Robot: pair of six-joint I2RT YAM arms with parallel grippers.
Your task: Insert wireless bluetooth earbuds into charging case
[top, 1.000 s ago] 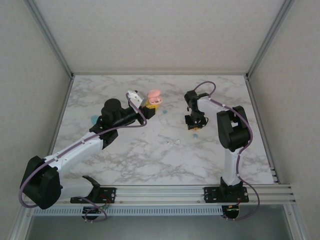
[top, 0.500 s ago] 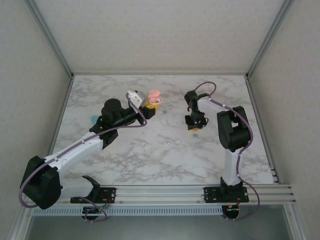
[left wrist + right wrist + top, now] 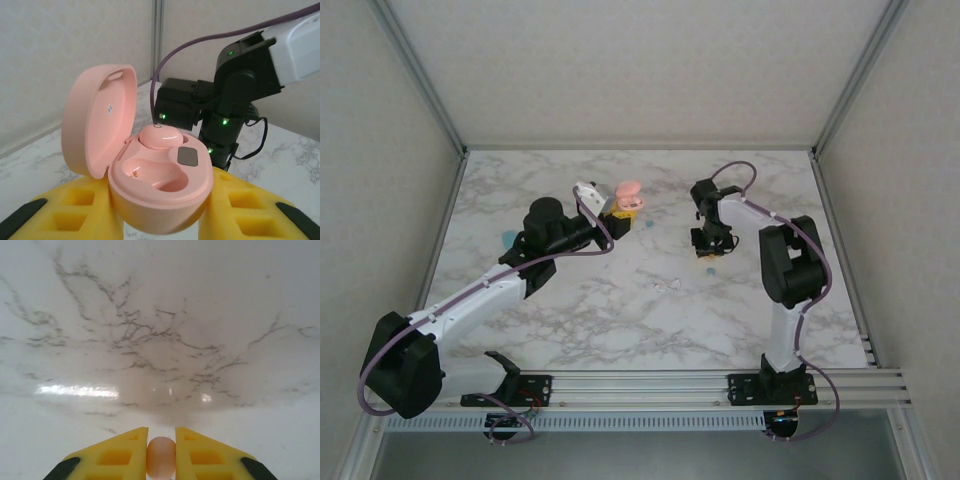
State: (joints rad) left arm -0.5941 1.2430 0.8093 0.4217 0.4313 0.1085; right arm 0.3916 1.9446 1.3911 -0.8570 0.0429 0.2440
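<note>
The marble bench (image 3: 620, 320) fills the enclosure floor. The left arm (image 3: 490, 285) reaches toward the far middle, and the right arm (image 3: 785, 265) bends back over the right-centre.

The charging case (image 3: 150, 180) is pink and stands lid-open. It is clamped between the yellow fingers of the left claw (image 3: 160, 222), which is closed partway onto its sides. The fingers hide the case's underside. A seated earbud (image 3: 160, 136) fills the far well, while the near well is bare.

In the overhead view the right claw (image 3: 710, 245) points down at the bench, with its fingertips hidden under the wrist. Its own camera shows the right claw (image 3: 161, 436) nearly closed, pinching a pink earbud (image 3: 161, 457) whose lower part runs off the frame.

A teal spot (image 3: 710, 268) lies just near of that claw. A teal speck (image 3: 506, 237) at the left is too small to identify.
</note>
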